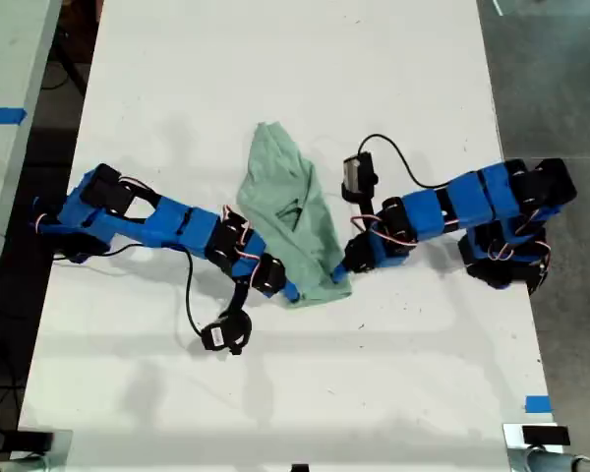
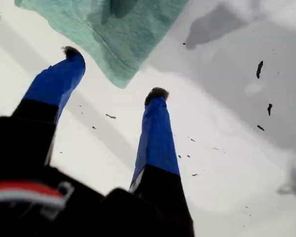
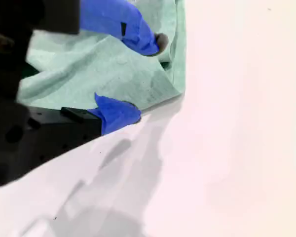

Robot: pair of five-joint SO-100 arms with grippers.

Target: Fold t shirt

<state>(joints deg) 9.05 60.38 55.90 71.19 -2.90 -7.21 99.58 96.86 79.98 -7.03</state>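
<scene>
The t shirt lies bunched mid-desk; light, limp cloth, best pinched at a corner. My first gripper jaws spread, empty. My second gripper jaws straddle the hem, not clenched.

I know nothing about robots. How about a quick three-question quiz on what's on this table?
1. True or false: the shirt hangs off the edge of the table.
2. My first gripper is: A) shut on the shirt; B) open, with a shirt corner by its tips; C) out of view.
3. What colour are the arms?

Key: 1 false, it lies bunched mid-table; 2 B; 3 blue.
</scene>
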